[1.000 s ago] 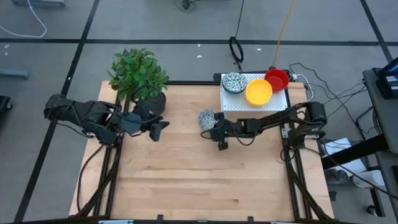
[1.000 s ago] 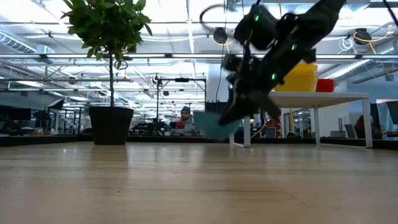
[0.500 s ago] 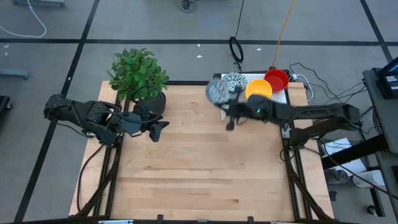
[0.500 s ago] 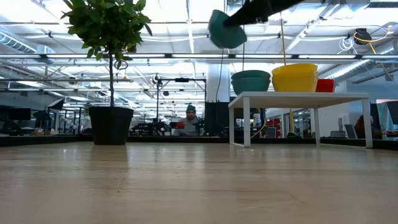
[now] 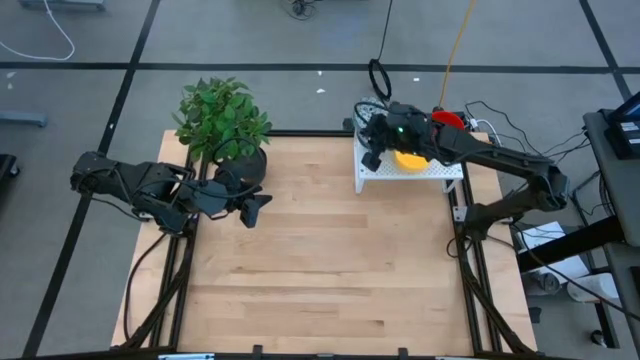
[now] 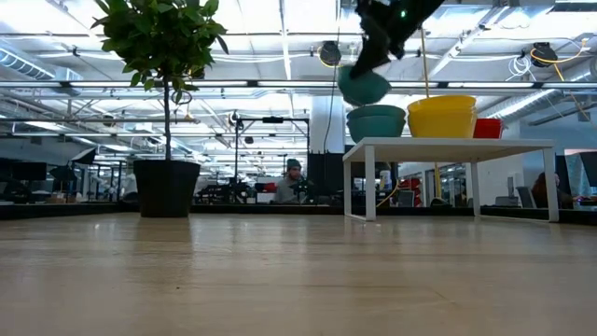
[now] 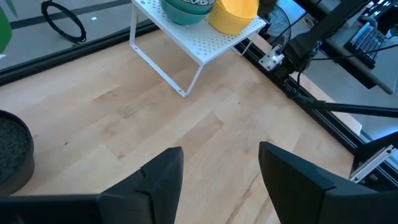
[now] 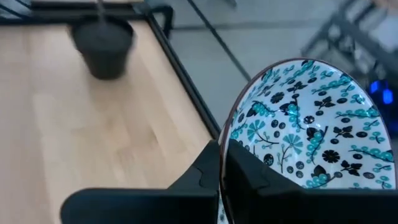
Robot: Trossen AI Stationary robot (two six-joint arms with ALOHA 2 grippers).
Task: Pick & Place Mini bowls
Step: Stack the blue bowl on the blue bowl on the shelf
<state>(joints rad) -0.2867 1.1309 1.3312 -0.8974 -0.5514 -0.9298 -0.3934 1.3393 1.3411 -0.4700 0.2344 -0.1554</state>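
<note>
My right gripper [image 8: 222, 155] is shut on a white mini bowl with a blue-green pattern [image 8: 305, 134]. In the low view this bowl [image 6: 364, 86] hangs in the air just above a second patterned bowl [image 6: 376, 123]. That one stands on the white rack [image 6: 448, 145] beside a yellow bowl [image 6: 441, 117] and a red bowl [image 6: 487, 128]. In the high view my right gripper [image 5: 378, 135] is over the rack's left part, next to the yellow bowl [image 5: 408, 158]. My left gripper [image 7: 221, 180] is open and waits by the plant pot [image 5: 240, 160], touching nothing. My right gripper pinches the patterned bowl by its rim [image 8: 225, 132], one finger [image 8: 249, 177] inside the bowl and the other [image 8: 205, 174] outside. The fingers come from above, slanting down. The bowl is lifted clear and hangs tilted below them, above the bowl on the rack.
The dark pot with the leafy plant [image 6: 168, 187] stands at the table's far left corner. The white rack [image 5: 410, 170] takes up the far right corner. Bare wooden tabletop [image 5: 320, 270] stretches across the middle and near side. People sit in the room beyond the table.
My right gripper has lifted the patterned bowl off the table's middle, then carried it up and toward the far right. It now holds the bowl over the rack's left part, just above the patterned bowl standing there. The bowl has stayed tilted in the hold.
</note>
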